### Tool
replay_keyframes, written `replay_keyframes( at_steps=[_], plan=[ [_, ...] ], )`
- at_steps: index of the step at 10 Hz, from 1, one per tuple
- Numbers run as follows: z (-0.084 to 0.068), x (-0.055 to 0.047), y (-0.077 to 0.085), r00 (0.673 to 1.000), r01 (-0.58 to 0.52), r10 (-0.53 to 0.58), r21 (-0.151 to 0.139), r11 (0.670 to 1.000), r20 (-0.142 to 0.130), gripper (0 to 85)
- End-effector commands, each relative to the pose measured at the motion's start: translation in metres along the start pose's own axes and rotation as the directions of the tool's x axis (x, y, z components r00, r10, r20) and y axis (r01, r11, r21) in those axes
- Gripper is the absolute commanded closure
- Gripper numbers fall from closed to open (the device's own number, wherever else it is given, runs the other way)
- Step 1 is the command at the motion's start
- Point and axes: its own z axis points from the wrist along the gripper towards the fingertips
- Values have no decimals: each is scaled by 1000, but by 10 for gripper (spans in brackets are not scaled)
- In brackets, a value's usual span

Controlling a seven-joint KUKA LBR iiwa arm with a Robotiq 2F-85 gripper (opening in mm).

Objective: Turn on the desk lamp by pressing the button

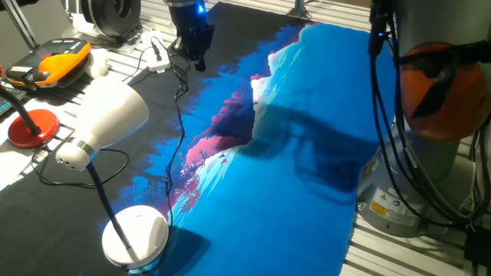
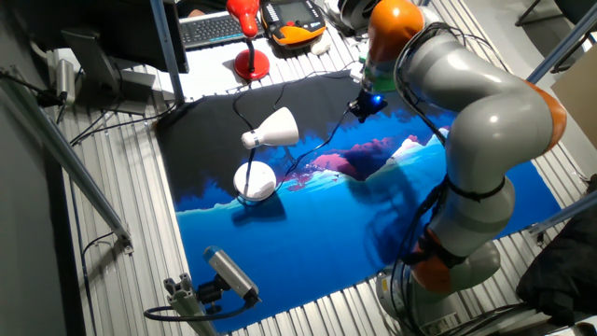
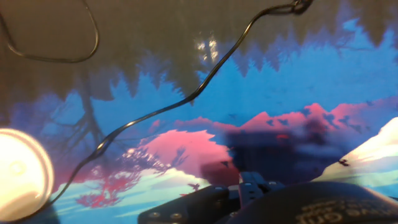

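Observation:
The desk lamp has a white cone shade (image 1: pixel 111 115), a thin dark stem and a round white disc base (image 1: pixel 136 234). It stands at the left edge of the blue mat (image 1: pixel 307 192). It also shows in the other fixed view (image 2: pixel 275 129). My gripper (image 1: pixel 198 47) hangs over the dark far end of the mat, well away from the lamp's base, and it also shows in the other fixed view (image 2: pixel 364 107). In the hand view the base (image 3: pixel 18 174) is a bright disc at the far left. A fixed view shows the fingertips. I cannot make out a button.
The lamp's black cable (image 3: pixel 186 99) runs across the mat below the hand. A red-based thing with a black gooseneck (image 1: pixel 33 126) and an orange-and-black handset (image 1: pixel 57 61) lie beyond the lamp. The arm's own base (image 2: pixel 457 261) stands beside the mat.

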Motion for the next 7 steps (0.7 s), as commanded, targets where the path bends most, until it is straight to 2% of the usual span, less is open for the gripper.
replay_keyframes(
  at_steps=[1, 2, 3, 4, 5, 6, 7],
  plan=[
    [0, 0, 0, 1000, -11, 11, -11, 1000, -8, 850],
    [0, 0, 0, 1000, -26, 26, -14, 1000, -13, 850],
    [0, 0, 5, 998, -52, 51, -40, 998, -23, 850],
    [0, 0, 15, 995, -87, 83, -86, 992, -55, 850],
    [0, -1, 29, 988, -133, 121, -130, 983, -98, 850],
    [4, 0, 44, 983, -161, 146, -136, 977, -114, 850],
    [12, 3, 63, 976, -199, 179, -166, 966, -128, 850]
  ],
)
